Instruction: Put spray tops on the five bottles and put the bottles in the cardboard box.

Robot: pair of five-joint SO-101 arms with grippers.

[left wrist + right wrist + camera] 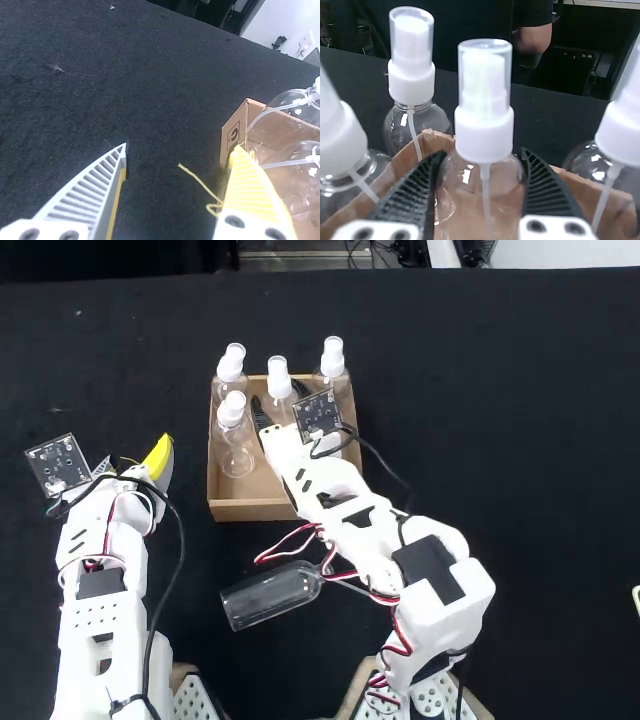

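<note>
Four spray-topped bottles (233, 430) upright in the cardboard box (240, 506); fifth, uncapped bottle (270, 595) flat on the black table (500, 390) beside the right arm. Around the middle bottle (482, 180), the right gripper (483, 154): squeezing or clear, cannot tell. Just beside the box's corner, the left gripper (179, 146), spread wide over table. Small printed mark (233, 136) there, unreadable.

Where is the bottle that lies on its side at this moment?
In the high view the lying bottle rests on the black table, outside the cardboard box, between the two arms, its neck beside the right arm.
</note>
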